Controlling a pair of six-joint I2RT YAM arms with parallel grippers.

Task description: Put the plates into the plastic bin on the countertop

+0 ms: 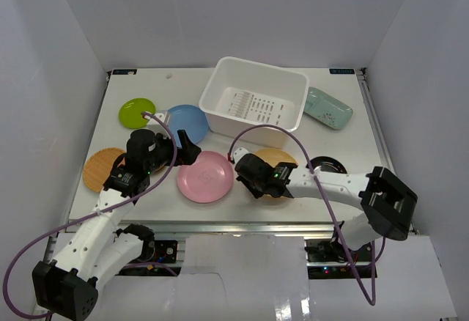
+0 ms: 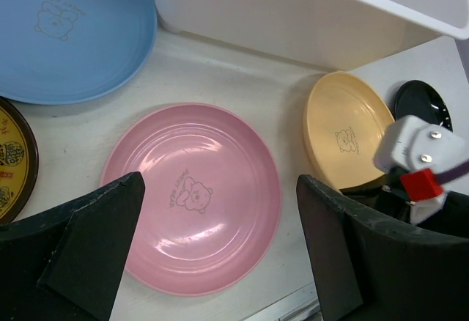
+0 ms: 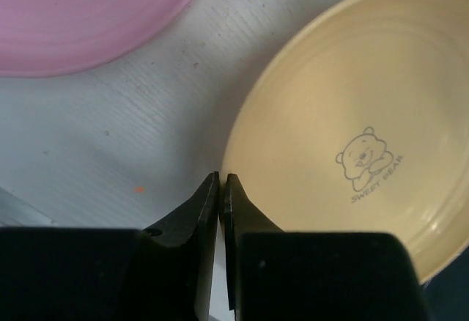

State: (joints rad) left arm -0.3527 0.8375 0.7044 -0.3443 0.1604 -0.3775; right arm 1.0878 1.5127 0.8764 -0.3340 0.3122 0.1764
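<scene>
Seven round plates and one pale mint dish (image 1: 327, 107) lie on the countertop (image 1: 344, 141). None is in the plastic bin (image 1: 253, 123), which stands at the far middle with its slotted bottom showing bare.

The left gripper (image 2: 220, 244) hangs above the pink plate (image 1: 205, 176) with its jaws spread wide to either side of it. It is held still, well above that plate. The right gripper (image 3: 221, 180) has its fingertips pressed together at the left rim of the yellow plate (image 1: 275, 157). Whether they nip that rim or merely meet beside it cannot be told, though the plate appears tilted in the left wrist view.

The blue plate (image 1: 187, 123), green plate (image 1: 137, 112) and orange woven plate (image 1: 101, 168) lie to the left. The brown-gold plate (image 2: 11, 160) lies beneath the left arm, and the black plate (image 1: 327, 165) lies right of the yellow one.

The surface is flat, matt white and faintly grained, with a metal rail (image 1: 242, 226) along its front. Plain white panels (image 1: 234, 13) close in the back and both sides.
</scene>
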